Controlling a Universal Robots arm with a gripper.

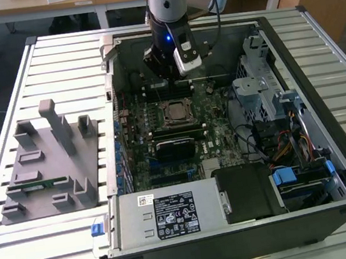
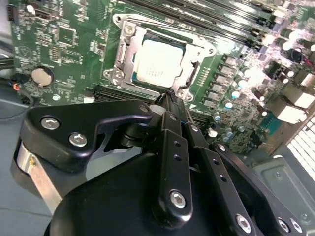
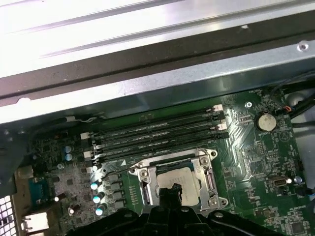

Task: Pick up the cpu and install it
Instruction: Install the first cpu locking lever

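The cpu (image 1: 176, 112) lies flat in its socket in the middle of the green motherboard (image 1: 215, 133), inside the open computer case. Its pale silvery top plate shows within the metal socket frame in both wrist views (image 2: 156, 63) (image 3: 176, 179). My gripper (image 1: 166, 74) hangs above the board, just off the socket's edge toward the memory slots. Its black fingers (image 2: 172, 142) meet at their tips (image 2: 170, 97), shut with nothing between them and apart from the cpu.
Long memory slots (image 3: 157, 133) run beside the socket, close to the case wall (image 3: 147, 83). A silver-grey block with a white label (image 1: 172, 213) fills the case's near end, with drive bays and cables (image 1: 283, 133) on the exterior view's right. A grey fixture (image 1: 46, 166) sits outside, on that view's left.
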